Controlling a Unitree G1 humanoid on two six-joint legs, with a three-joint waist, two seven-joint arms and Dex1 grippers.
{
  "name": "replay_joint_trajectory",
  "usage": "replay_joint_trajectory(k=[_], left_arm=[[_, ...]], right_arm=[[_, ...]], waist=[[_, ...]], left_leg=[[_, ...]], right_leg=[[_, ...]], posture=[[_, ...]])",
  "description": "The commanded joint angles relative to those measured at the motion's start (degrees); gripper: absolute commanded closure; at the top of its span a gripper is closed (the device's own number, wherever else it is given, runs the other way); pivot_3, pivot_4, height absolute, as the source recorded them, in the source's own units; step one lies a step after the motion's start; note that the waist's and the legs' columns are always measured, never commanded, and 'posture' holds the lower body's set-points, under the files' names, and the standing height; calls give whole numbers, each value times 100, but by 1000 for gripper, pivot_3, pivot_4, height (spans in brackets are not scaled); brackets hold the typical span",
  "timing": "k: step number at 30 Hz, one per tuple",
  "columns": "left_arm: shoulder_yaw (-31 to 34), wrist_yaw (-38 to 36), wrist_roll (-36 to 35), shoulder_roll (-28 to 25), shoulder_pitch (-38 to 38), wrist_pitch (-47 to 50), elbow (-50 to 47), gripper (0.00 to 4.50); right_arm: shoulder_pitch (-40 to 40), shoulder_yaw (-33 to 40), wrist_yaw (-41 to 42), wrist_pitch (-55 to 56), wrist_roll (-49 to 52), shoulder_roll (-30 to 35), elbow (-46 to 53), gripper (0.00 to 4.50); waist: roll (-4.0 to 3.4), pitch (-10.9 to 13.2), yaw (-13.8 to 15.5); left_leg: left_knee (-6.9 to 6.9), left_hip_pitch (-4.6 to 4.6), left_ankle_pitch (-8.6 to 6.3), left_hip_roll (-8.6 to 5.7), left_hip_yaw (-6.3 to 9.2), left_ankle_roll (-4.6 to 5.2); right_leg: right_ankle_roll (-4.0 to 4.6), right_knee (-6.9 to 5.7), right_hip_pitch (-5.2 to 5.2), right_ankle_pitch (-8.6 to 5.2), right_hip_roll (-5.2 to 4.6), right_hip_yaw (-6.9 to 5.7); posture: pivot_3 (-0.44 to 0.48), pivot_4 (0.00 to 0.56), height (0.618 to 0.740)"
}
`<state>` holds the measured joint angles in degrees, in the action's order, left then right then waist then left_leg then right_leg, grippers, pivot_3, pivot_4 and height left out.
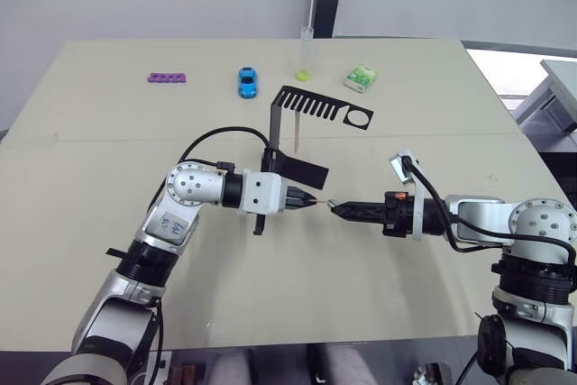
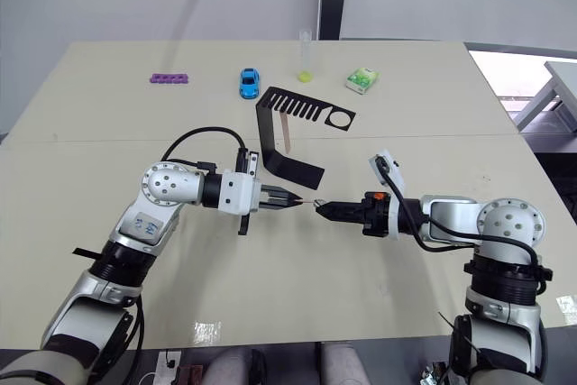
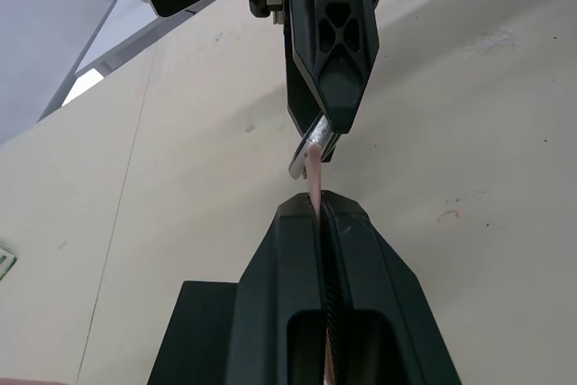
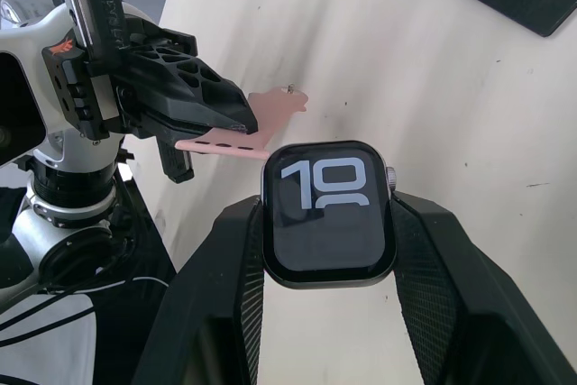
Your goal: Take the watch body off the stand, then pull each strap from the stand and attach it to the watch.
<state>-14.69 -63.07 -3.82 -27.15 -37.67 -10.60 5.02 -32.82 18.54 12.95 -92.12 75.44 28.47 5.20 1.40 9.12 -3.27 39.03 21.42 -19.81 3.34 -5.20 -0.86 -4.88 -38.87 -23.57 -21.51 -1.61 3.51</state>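
Your right gripper (image 4: 326, 223) is clamped on the watch (image 4: 328, 214), one finger against each side of the case, its lit screen facing the wrist camera and showing "10". Your left gripper (image 3: 321, 209) is pinched shut on a pink strap (image 4: 236, 128), which sticks out from between the fingertips. The two grippers meet tip to tip above the table (image 1: 108, 142), just in front of the stand (image 1: 302, 132); the strap's free end sits at the watch's edge, but you cannot tell from these views whether it has entered the slot. The stand is upright behind the left gripper, its flat base toward you and its slotted arm with the ring pointing to the right. A second strap (image 2: 286, 135) hangs from the comb slots near the upright. Farther back on the table lie a purple strip (image 1: 168, 77), a blue toy car (image 1: 247, 81), a clear tube (image 1: 306, 53) and a green-and-white box (image 1: 361, 77), all well apart from the stand.
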Motion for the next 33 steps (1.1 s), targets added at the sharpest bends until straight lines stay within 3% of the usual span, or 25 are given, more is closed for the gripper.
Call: replay_joint_trajectory(k=[1,33], left_arm=[[-47,57,31,28,-79,-73,-147,4500],[-90,108,98,275,-210,-20,-62,4500]], right_arm=[[-132,137,-43,70,161,50,55,2983],[-220,38,-92,49,259,94,188,2983]], waist=[[0,0,-1],[0,0,1]], left_leg=[[0,0,0,0,0,0],[0,1,0,0,0,0]], right_leg=[[0,0,0,0,0,0],[0,1,0,0,0,0]], posture=[[0,150,740],[0,150,740]])
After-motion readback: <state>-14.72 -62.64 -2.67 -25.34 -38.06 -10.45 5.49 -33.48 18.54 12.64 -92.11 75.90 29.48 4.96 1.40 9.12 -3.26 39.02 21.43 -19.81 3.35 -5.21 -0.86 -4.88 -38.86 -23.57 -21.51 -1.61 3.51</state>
